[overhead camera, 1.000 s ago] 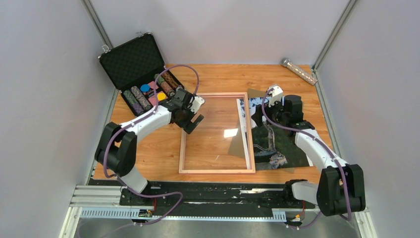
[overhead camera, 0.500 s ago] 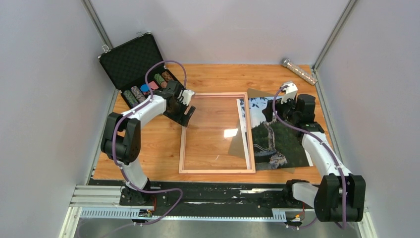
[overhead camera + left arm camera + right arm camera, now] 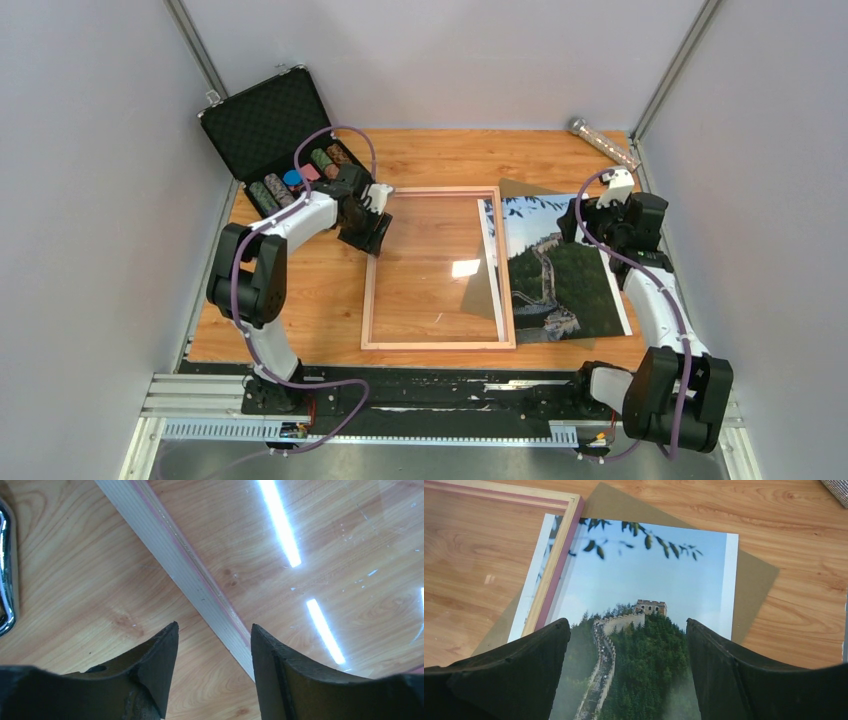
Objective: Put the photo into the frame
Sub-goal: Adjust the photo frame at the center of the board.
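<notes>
The frame lies flat mid-table, light wood side up, with a clear pane. Its right rail covers the left edge of the photo, a Great Wall print lying on a brown backing board. My left gripper is down at the frame's left rail near the far corner. In the left wrist view the gripper is open, its fingers astride the rail. My right gripper hovers over the photo's far right part, open and empty.
An open black foam-lined case with several coloured rolls stands at the far left; its chrome corner lies close to my left gripper. A glittery silver cylinder lies at the far right corner. Grey walls enclose the table.
My left gripper came down slightly at the frame's left rail and its jaws narrowed. My right arm drew back to the right, uncovering most of the photo.
</notes>
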